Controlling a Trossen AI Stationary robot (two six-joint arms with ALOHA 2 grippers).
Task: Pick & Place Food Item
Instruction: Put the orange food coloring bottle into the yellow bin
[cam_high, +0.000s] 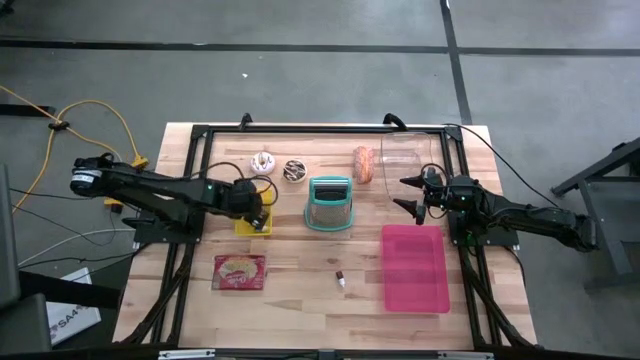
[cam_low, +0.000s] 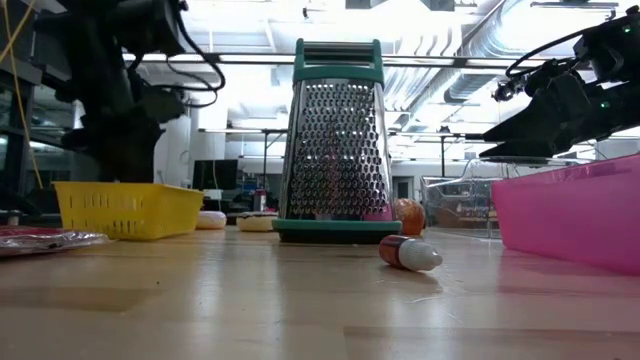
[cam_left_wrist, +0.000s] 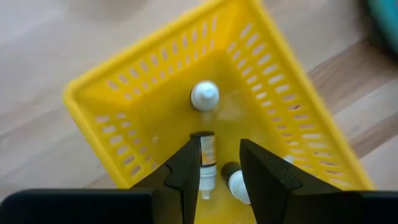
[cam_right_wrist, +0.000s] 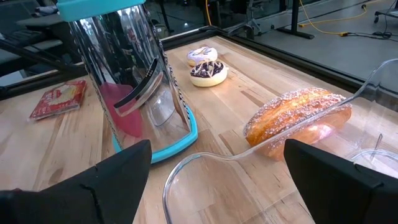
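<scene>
Food item: sugared bread roll (cam_right_wrist: 297, 118), golden, oblong, lying upper-centre of the high view beside the clear plastic container (cam_high: 410, 157). Likely light, soft, crushable; the sugar crust may shed. Best taken across its narrow middle with gentle squeeze. Right tool (cam_high: 409, 192) sits to the right of it and a little lower in the high view, fingers wide apart, empty. Left tool (cam_left_wrist: 219, 167) hangs over the yellow basket (cam_left_wrist: 149, 81) centre-left, partly open, gripping nothing; small bottles (cam_left_wrist: 207, 163) lie below it.

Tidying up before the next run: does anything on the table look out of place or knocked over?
A small bottle lies on its side, loose on the bare wood between the grater and the pink bin, while similar bottles sit in the yellow basket.
</scene>
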